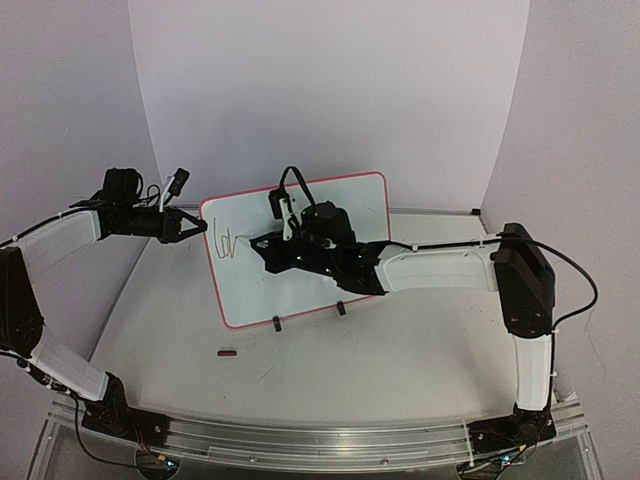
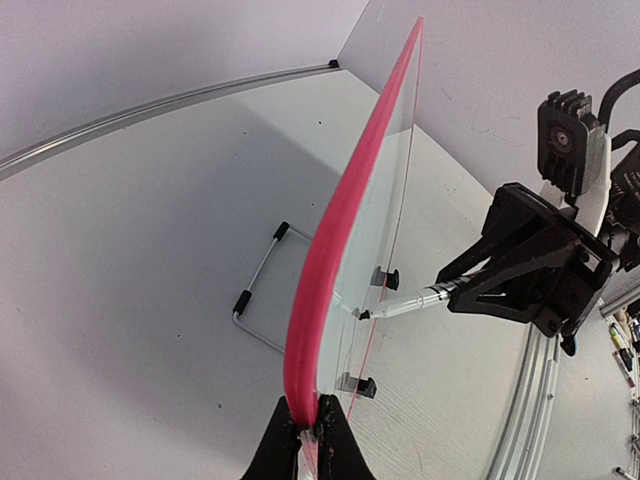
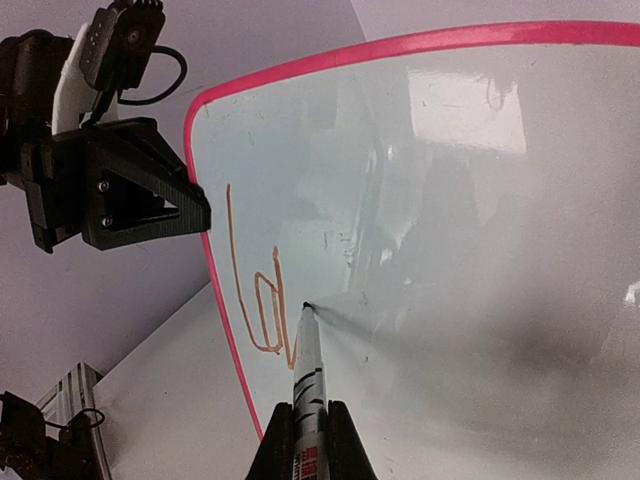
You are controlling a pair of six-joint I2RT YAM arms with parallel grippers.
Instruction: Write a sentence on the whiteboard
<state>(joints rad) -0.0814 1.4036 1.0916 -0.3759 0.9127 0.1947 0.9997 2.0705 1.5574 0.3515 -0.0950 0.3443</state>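
Observation:
The whiteboard (image 1: 350, 210), white with a red-pink frame, stands tilted on the table. My left gripper (image 1: 200, 228) is shut on its left frame edge, seen edge-on in the left wrist view (image 2: 308, 425). My right gripper (image 1: 262, 243) is shut on a marker (image 3: 308, 370) whose tip touches the board (image 3: 450, 250). Of the sentence (image 3: 255, 300), only the first thin strokes show near the left edge: an "l", an "o" and part of another letter. They look orange-brown here. The marker (image 2: 420, 298) also shows in the left wrist view.
A small dark cap-like piece (image 1: 228, 352) lies on the table in front of the board. Two black clip feet (image 1: 276, 323) hold the board's lower edge. A wire stand (image 2: 255, 300) lies behind the board. White walls close the back and sides.

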